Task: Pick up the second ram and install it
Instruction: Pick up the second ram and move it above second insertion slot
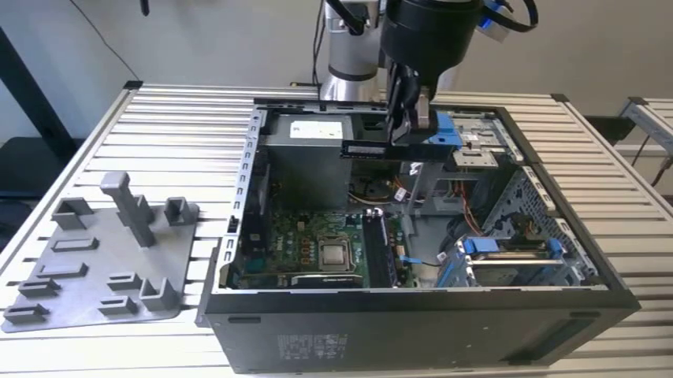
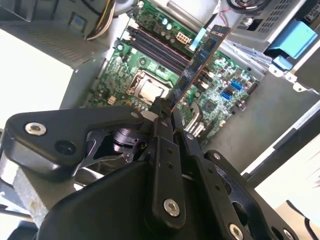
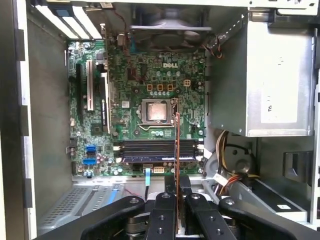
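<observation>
Case: the black computer case (image 1: pixel 421 315) lies on its side on the slatted surface (image 1: pixel 179 118), open side up, with a rim all round the opening.
Room inside: the motherboard (image 1: pixel 305 244) covers the case floor toward the exterior view's left. The grey power supply (image 1: pixel 310 130) fills the far corner, and blue drive cages (image 1: pixel 494 252) crowd the exterior view's right.
Gripper: the gripper (image 1: pixel 405 138) reaches down over the far part of the opening, closed on the second ram (image 1: pixel 366 150), with the middle of the stick pinched between its fingers (image 2: pixel 159 107).
Place of the stick: it is held in the air above the motherboard, clear of the case rim, and level in front of the power supply. In the first wrist view it shows edge-on, over the memory slots (image 3: pixel 157 150) and just beside the processor socket (image 3: pixel 156 111).
Look: thin, long and narrow, with a row of dark chips on one face and an orange-brown edge.
Writing: a white sticker sits on the stick's face, its print too small to tell. There is white lettering on the motherboard, and labels on the power supply and on the case's near wall.
Beside the case: a grey tray (image 1: pixel 94 268) with upright posts lies on the surface at the exterior view's left.
</observation>
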`<state>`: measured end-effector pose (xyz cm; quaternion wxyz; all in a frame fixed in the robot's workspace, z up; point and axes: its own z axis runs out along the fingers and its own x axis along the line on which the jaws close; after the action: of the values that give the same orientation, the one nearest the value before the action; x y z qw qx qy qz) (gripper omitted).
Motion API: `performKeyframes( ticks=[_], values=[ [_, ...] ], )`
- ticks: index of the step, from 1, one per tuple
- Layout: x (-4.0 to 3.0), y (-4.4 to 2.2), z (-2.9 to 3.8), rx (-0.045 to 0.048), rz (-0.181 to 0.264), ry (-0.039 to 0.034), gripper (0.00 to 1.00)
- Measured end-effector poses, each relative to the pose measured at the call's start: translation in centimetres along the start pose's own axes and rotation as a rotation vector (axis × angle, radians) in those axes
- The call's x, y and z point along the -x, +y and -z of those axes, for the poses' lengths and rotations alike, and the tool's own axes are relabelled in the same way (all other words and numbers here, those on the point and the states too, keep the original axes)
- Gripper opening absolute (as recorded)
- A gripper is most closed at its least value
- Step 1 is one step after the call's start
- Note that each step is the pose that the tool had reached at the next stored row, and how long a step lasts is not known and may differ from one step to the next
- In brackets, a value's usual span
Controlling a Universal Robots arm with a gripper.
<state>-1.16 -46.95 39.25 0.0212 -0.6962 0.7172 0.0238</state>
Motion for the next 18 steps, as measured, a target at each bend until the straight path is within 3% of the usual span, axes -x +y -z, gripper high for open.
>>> performKeyframes(
  ticks=[14,18],
  values=[
    [3.05,0.02,-0.43,-0.0001,0.0,-0.0002,0.14],
    [3.38,-0.06,-0.56,-0.0001,0.0,-0.0002,0.14]
  ],
)
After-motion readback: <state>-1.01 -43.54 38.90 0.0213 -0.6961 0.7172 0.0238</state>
